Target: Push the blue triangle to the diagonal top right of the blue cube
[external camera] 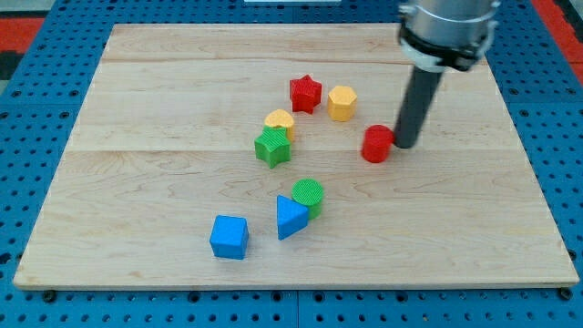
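The blue triangle [290, 218] lies on the wooden board near the view's bottom centre. The blue cube [229, 237] sits to its left and slightly lower, a small gap apart. A green cylinder [309, 194] touches the triangle's upper right side. My tip [404, 144] rests on the board at the view's right, far up and right of the triangle. It stands right next to a red cylinder [376, 144] on its left.
A green star [272, 147] with a yellow heart-like block [280, 119] just above it sits mid-board. A red star [305, 93] and a yellow hexagon [342, 103] lie nearer the top. The board's edge [291, 282] runs along the bottom.
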`<state>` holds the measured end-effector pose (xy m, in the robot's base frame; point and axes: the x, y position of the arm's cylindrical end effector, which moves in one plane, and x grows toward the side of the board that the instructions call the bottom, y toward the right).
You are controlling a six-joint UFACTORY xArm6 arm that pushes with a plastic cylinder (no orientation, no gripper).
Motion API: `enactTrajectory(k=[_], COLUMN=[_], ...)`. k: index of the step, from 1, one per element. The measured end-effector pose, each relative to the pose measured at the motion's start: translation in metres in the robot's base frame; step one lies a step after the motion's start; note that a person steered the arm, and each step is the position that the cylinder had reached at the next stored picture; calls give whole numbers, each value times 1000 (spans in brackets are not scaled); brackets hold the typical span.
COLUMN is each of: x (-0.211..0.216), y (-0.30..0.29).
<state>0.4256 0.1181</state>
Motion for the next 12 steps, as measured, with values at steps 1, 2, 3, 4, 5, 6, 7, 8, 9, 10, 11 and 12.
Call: enactTrajectory(k=[1, 2, 3, 4, 5, 6, 7, 8, 9, 10, 11, 12], x=[-12, -13, -13, 6, 23, 46, 72, 98, 110, 110, 110, 118], y=[-65, -93, -27, 30, 31, 16, -6, -51, -130, -197, -147, -78])
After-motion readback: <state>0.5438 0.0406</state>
